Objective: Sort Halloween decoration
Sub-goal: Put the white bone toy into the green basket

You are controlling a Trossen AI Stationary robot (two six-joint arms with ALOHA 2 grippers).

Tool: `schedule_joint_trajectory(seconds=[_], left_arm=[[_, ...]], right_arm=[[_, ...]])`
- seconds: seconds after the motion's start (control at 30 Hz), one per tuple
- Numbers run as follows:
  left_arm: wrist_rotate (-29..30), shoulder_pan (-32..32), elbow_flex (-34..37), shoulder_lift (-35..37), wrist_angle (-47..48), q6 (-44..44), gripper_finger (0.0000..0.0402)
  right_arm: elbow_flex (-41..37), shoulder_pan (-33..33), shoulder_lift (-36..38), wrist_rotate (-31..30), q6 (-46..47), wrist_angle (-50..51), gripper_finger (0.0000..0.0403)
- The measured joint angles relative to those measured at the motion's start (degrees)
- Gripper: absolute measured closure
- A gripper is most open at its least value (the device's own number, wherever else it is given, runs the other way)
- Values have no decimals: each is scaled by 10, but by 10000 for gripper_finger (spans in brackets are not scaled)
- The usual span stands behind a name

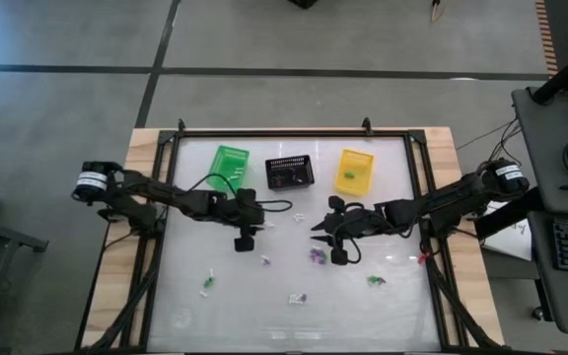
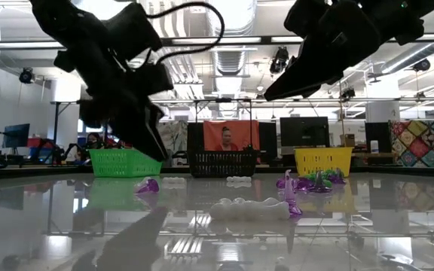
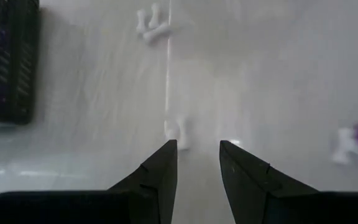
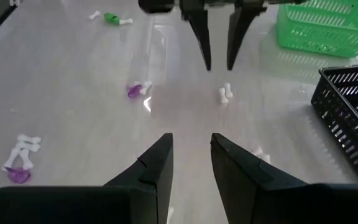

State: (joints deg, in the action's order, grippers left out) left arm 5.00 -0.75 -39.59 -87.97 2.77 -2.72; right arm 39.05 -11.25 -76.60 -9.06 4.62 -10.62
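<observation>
A pick is being lined up: the left hand [image 4: 216, 46], part open and empty, is held over a white trinket [image 4: 225, 94] on the worktop [image 1: 392, 306]; lowering and closing are called for, the right hand [image 4: 191, 155] likewise empty

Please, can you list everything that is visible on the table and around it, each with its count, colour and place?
green basket: one, green, far side of the table, leftmost of three
black basket: one, black, far side, middle
yellow basket: one, yellow, far side, rightmost
trinkets: several, white, purple and green, scattered on the near half
table: one, pale glossy top, wooden edge
person: one, in the room behind the black basket
left gripper: one, dark, open, centre-left, empty
right gripper: one, dark, open, centre-right, empty
</observation>
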Motion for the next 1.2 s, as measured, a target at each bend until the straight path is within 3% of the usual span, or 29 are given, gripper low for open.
schedule_joint_trajectory(seconds=[0.13,0.43,1.07,1.2], left_arm=[[50,2,0,-21,-6,-3,299],[50,5,0,-54,-53,-8,299],[76,8,0,-75,-56,-1,299],[75,8,-1,-80,-51,5,317]], right_arm=[[0,0,0,0,0,0,305],[0,0,0,0,3,-4,308],[0,0,0,0,7,-4,307],[0,0,0,0,7,-4,307]])
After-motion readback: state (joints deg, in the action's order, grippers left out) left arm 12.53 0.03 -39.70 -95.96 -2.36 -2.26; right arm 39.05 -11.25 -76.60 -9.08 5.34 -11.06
